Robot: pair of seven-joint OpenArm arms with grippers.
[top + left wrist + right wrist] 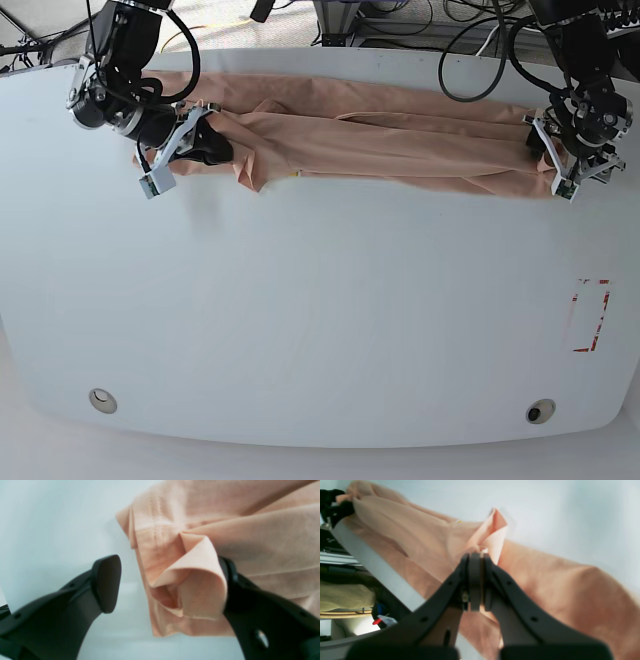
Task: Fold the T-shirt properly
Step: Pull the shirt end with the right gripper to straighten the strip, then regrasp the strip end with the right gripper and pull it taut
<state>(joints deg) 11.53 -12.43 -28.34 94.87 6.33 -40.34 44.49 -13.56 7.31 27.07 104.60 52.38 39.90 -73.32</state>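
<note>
So going left to right in the base view: the right gripper [222,150] is sitting near the far left corner of the white table [320,330], and its jaws are squeezed together on a pinch of the T-shirt [380,140]. The right wrist view makes it pretty obvious, the right gripper [476,555] has its two fingers pressed tight with a little peak of peach fabric [495,527] poking up just past the tips.

The T-shirt itself is lying stretched out in a long, bunched-up band along the far edge of the table, running almost from one side to the other, all wrinkly and rolled over on itself.

Over at the far right end, the left gripper [545,150] is hanging out right at the end of the shirt. In the left wrist view the left gripper [170,582] is standing wide apart, one finger [107,582] sitting over bare table, the other mostly hidden behind a curled fold of cloth [197,580] that's resting against it. Not pinching anything.

There's a red dashed rectangle marking [590,315] near the table's right edge, well apart from the shirt.
</note>
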